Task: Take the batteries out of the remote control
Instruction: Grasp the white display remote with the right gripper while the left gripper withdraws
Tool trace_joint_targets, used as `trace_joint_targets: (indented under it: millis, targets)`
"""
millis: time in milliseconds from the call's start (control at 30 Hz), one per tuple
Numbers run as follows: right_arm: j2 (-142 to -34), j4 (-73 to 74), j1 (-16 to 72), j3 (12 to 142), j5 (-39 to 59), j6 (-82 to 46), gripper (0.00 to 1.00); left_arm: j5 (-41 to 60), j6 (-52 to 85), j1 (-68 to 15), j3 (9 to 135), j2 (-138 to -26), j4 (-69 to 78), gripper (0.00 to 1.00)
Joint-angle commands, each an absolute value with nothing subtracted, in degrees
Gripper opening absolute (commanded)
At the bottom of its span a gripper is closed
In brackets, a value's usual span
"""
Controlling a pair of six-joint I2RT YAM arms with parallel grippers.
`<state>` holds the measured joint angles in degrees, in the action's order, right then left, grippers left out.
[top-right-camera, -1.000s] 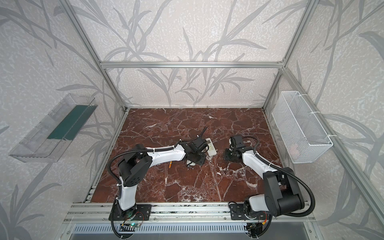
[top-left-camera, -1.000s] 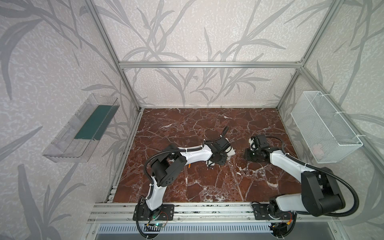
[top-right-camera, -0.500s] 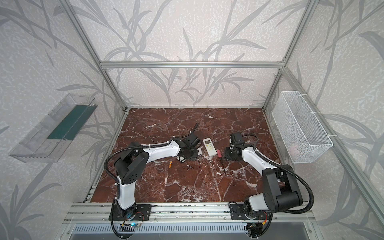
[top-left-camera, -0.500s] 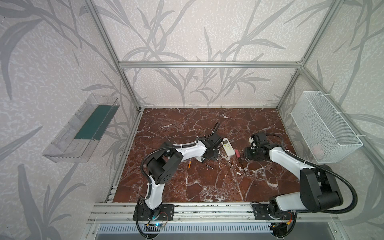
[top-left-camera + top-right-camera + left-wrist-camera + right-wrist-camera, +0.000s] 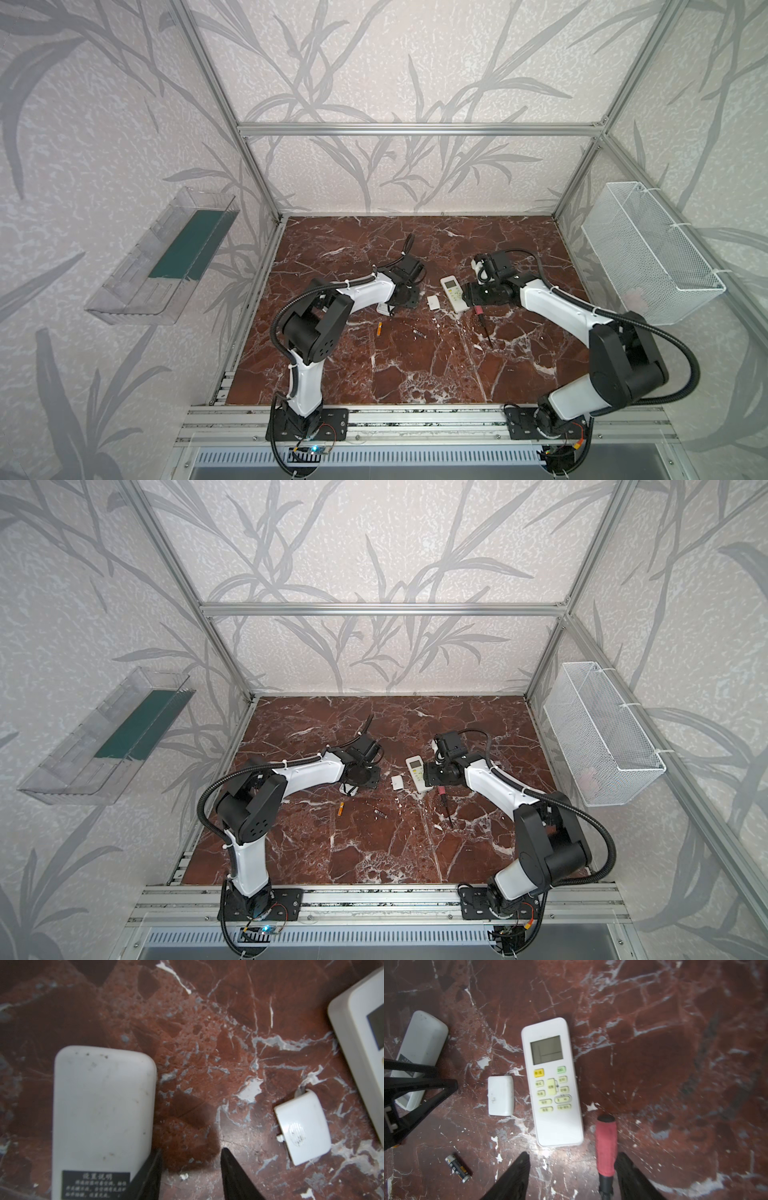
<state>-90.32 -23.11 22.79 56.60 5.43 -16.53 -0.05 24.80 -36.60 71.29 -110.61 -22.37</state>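
Batteries look unloaded as far as I can see: a tiny yellow-orange cylinder battery (image 5: 379, 329) and a dark battery (image 5: 419, 333) lie loose on the red marble tabletop (image 5: 415, 374). That's mid-frame in both top views, below and to the left of the white button-side-up remote control (image 5: 454, 294). Over the last second the left gripper (image 5: 191, 1167) slid off that remote toward frame left. It now sits empty, fingers apart, beside a second white remote lying face down (image 5: 101, 1115). The right gripper (image 5: 574, 1159) spread its fingers too, with the pink-handled screwdriver (image 5: 606, 1147) lying unpinched between them. Looks basically done to me.
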Motion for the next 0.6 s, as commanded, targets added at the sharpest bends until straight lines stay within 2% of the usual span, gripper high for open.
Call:
trace_joint_targets:
  millis: [0, 433, 567]
  targets:
    - [-94.0, -22.9, 24.2, 59.0, 4.7, -15.9, 0.7, 0.1, 24.0, -36.2, 70.9, -106.2, -23.6, 0.54]
    - [-103.1, -23.8, 27.9, 64.4, 1.8, -13.1, 0.82, 1.5, 23.9, -36.1, 69.2, -99.9, -23.5, 0.58]
    - [-105.5, -23.6, 29.0, 64.7, -0.7, -12.4, 0.83, 1.5, 23.9, -36.0, 68.9, -99.0, -23.5, 0.58]
